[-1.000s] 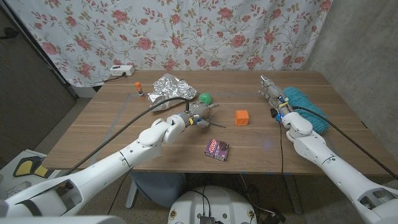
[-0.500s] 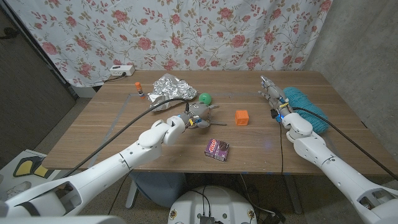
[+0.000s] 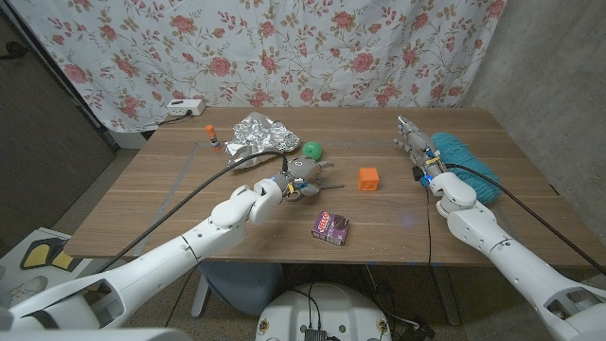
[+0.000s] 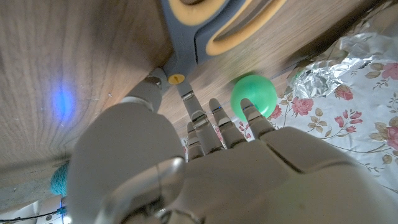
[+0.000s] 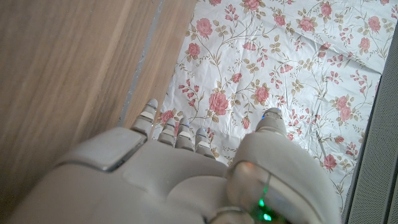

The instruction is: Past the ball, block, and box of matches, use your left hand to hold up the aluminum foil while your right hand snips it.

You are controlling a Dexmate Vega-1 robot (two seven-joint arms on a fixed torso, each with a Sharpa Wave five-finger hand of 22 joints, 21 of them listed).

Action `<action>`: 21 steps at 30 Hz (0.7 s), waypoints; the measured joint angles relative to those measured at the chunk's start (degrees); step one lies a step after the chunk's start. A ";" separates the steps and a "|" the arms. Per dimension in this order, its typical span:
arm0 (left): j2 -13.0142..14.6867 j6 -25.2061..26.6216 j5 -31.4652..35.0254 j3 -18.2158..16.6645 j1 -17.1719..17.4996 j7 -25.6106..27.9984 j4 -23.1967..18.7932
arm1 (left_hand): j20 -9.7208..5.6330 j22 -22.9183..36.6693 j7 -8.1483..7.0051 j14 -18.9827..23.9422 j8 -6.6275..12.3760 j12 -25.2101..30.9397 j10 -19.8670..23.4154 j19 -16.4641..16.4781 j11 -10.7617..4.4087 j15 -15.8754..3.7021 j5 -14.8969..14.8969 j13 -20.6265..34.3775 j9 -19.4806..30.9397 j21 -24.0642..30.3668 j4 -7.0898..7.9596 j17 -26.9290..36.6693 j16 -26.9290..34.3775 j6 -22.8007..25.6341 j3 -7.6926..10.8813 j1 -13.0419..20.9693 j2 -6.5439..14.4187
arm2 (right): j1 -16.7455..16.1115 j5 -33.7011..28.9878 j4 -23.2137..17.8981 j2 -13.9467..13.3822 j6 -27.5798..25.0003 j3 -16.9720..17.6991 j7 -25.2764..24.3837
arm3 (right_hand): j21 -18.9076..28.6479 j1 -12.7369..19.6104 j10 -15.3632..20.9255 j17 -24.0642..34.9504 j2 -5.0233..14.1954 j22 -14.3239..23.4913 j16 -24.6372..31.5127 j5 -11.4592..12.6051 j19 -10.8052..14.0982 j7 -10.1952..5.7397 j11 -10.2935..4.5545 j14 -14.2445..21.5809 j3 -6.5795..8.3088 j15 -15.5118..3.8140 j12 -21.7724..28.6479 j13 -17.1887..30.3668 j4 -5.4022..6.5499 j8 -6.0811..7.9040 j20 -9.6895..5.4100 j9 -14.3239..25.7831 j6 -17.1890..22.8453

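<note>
The crumpled aluminum foil (image 3: 254, 134) lies at the table's back left, and its edge (image 4: 339, 62) shows in the left wrist view. In front of it are the green ball (image 3: 312, 149), the orange block (image 3: 368, 177) and the purple matchbox (image 3: 330, 225). My left hand (image 3: 305, 175) hovers low just in front of the ball (image 4: 254, 94), fingers partly closed. Grey scissors with yellow-lined handles (image 4: 202, 28) are held between its thumb and fingers. My right hand (image 3: 415, 142) stands at the back right, fingers straight and empty, far from the scissors.
A teal knitted bundle (image 3: 466, 163) lies right beside my right hand. A small orange-capped bottle (image 3: 210, 134) stands left of the foil, and a white power strip (image 3: 185, 107) sits at the back edge. The flowered curtain (image 3: 303, 47) hangs behind the table.
My left hand has barely moved, its fingers closing on the scissors. The right arm and the objects have stayed put.
</note>
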 measured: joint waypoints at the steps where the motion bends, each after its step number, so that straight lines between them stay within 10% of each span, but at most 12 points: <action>1: 0.00 0.00 -0.02 -0.11 0.10 0.22 0.01 | 0.00 0.00 0.00 0.35 -0.12 0.00 0.00 0.00 0.00 -0.01 0.18 0.00 0.00 0.00 0.01 0.15 0.13 0.00 -0.28 0.00 0.00 | 0.00 0.01 0.00 0.00 0.00 0.00 0.01 | 0.00 0.00 0.00 0.00 0.00 0.00 0.00 0.00 0.00 0.00 0.00 0.00 0.00 0.00 0.00 0.00 0.00 0.00 0.00 0.00 0.00; 21: 0.03 -0.05 -0.59 -1.15 0.49 3.35 0.57 | 0.64 0.00 0.23 3.85 -2.32 0.66 -0.05 1.26 -0.04 -0.42 1.44 -0.01 0.00 0.00 0.81 5.95 4.57 -4.75 -2.81 -0.27 1.32 | 0.44 0.06 0.29 0.08 -0.21 -0.14 0.04 | 0.00 -0.01 0.00 0.00 -0.01 0.00 0.00 0.00 0.00 0.00 0.00 0.00 0.41 0.00 0.00 0.00 0.07 0.00 0.00 0.00 0.00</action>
